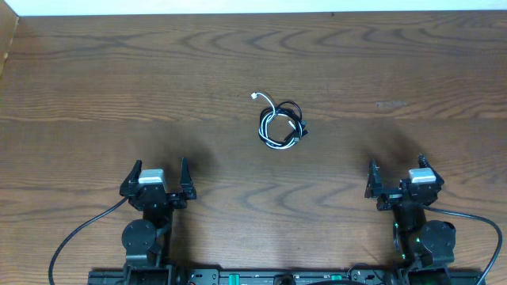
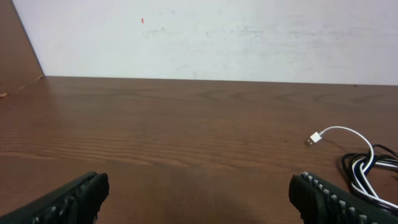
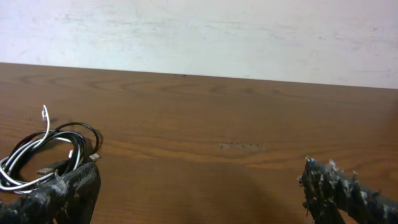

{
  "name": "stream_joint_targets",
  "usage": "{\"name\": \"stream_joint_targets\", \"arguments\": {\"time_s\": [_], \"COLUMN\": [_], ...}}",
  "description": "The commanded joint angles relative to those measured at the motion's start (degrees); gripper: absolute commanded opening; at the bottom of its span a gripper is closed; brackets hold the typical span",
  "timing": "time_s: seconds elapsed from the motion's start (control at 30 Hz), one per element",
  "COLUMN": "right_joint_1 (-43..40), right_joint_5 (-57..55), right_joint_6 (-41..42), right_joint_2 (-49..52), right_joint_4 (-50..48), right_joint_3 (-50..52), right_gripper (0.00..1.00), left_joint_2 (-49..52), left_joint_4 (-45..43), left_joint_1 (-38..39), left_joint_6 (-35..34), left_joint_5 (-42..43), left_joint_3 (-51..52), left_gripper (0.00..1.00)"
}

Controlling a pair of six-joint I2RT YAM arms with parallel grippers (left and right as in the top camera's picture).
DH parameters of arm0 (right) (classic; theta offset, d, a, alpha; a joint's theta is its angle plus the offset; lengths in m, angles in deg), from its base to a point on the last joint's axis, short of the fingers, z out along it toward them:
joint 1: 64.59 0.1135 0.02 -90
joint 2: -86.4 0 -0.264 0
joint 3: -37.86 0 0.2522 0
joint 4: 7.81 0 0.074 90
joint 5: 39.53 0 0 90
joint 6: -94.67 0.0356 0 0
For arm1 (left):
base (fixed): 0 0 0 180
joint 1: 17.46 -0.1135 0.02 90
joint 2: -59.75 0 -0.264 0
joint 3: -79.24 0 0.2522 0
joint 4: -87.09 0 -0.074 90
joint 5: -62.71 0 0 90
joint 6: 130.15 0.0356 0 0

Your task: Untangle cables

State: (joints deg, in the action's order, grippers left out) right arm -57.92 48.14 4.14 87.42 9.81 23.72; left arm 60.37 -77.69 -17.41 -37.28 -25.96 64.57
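Overhead, the white cable (image 1: 263, 127) and black cable (image 1: 295, 115) lie wound together in one small coil near the middle of the wooden table (image 1: 119, 79). Bare wood lies all round the coil, and it is well apart from both arms. The white plug end sticks out toward the far left of the coil, and the far table edge meets a pale wall strip (image 1: 238, 6). The left gripper (image 1: 159, 168) and right gripper (image 1: 396, 165) sit close to the near edge, each spread wide and holding nothing. From the left wrist, the two fingers (image 2: 68, 198) stand far apart over open wood. The white cable (image 2: 346, 129) arcs in at the right with its metal plug toward the middle, and the black cable (image 2: 344, 168) is cut by the frame edge. From the right wrist the coil sits at the lower left, white cable (image 3: 38, 142) inside the black cable (image 3: 93, 134). Its near side is hidden behind one finger (image 3: 65, 190), and the two do not touch. Whether the black is one cord or two cannot be told.
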Motion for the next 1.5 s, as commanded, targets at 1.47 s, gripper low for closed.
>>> {"name": "stream_joint_targets", "arguments": {"time_s": [1.47], "right_joint_1": [-2.25], "right_joint_5": [33.03], "right_joint_6": [-0.37], "right_joint_2": [43.52], "right_joint_4": [10.80], "right_joint_3": [-47.60], "right_gripper": [0.99], "left_joint_2": [57.13], "left_joint_4": [20.46], "left_joint_1": [8.57], "left_joint_6": [0.11], "left_joint_5": [26.51], "left_joint_3": [-53.29], "left_gripper": [0.98]}}
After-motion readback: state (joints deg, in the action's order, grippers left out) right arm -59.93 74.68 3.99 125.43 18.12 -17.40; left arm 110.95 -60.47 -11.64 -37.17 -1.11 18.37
